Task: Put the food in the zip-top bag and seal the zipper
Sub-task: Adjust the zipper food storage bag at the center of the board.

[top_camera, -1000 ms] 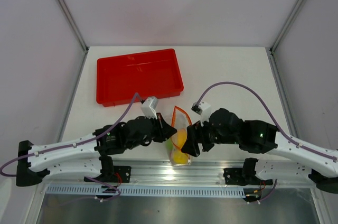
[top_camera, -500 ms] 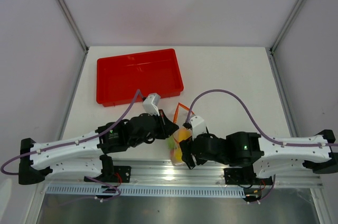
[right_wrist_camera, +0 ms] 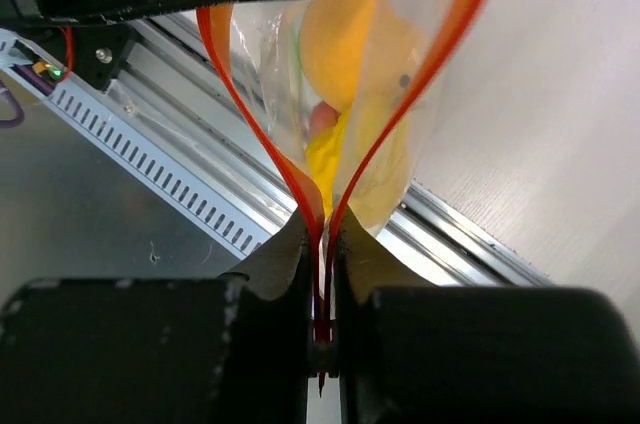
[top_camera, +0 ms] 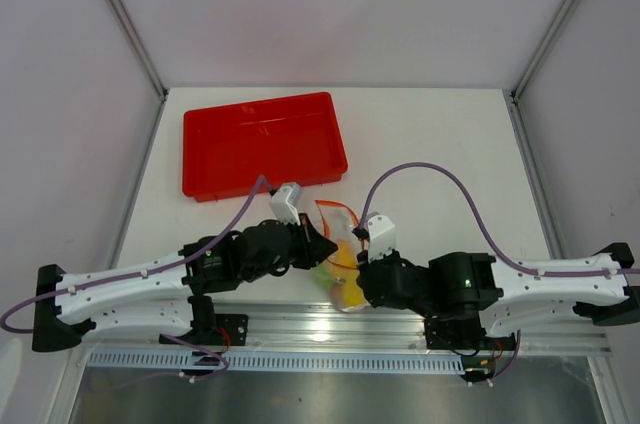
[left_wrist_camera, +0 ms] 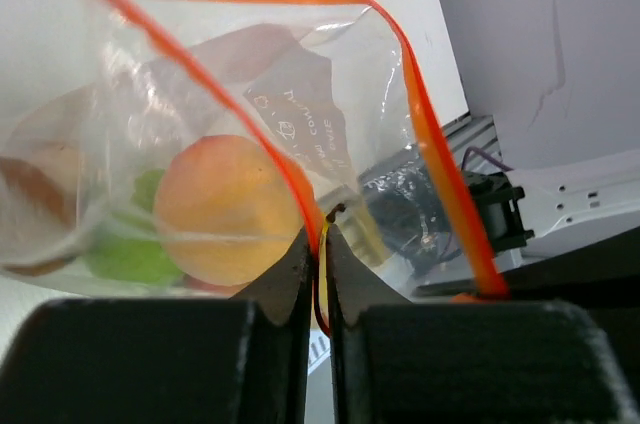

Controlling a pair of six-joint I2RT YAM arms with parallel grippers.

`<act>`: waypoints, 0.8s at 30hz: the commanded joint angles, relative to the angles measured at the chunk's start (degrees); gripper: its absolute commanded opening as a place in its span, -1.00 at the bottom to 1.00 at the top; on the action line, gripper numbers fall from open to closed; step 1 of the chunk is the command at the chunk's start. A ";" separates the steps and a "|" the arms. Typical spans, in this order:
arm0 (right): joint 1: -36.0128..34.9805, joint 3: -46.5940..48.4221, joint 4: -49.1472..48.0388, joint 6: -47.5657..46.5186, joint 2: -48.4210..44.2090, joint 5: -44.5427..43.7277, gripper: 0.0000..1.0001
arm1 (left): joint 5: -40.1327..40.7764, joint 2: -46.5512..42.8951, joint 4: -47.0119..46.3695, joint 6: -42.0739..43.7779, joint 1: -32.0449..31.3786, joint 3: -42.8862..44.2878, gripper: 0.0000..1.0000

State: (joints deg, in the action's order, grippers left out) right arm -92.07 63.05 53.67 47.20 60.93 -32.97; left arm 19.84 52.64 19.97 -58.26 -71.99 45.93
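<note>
The clear zip-top bag (top_camera: 341, 249) hangs between my two grippers near the table's front edge, its mouth partly open. Inside it is the food: an orange-yellow peach (left_wrist_camera: 225, 209), a green apple (left_wrist_camera: 128, 252), a brownish piece (left_wrist_camera: 28, 212), a yellow piece (right_wrist_camera: 336, 159) and a red-pink fruit (right_wrist_camera: 321, 117). My left gripper (left_wrist_camera: 322, 236) is shut on one side of the orange-red zipper (left_wrist_camera: 432, 149). My right gripper (right_wrist_camera: 322, 231) is shut on the zipper (right_wrist_camera: 300, 184) where its two strips come together. From above, the left gripper (top_camera: 320, 243) sits left of the bag and the right gripper (top_camera: 359, 266) at its right.
An empty red tray (top_camera: 262, 142) lies at the back left of the table. The aluminium rail (top_camera: 330, 322) along the front edge runs just below the bag. Purple cables (top_camera: 430, 169) loop above the right arm.
The right gripper has shut on the bag's zipper. The left gripper has kept its hold, barely moving.
</note>
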 commanded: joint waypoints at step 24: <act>5.59 0.23 -5.95 -23.56 -12.94 26.71 -1.00 | -38.77 -14.60 -16.01 58.06 -0.26 2.14 0.99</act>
State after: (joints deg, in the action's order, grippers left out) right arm -87.07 61.84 50.19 26.65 48.42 -11.92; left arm -3.36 34.57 8.71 -12.32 -71.99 46.30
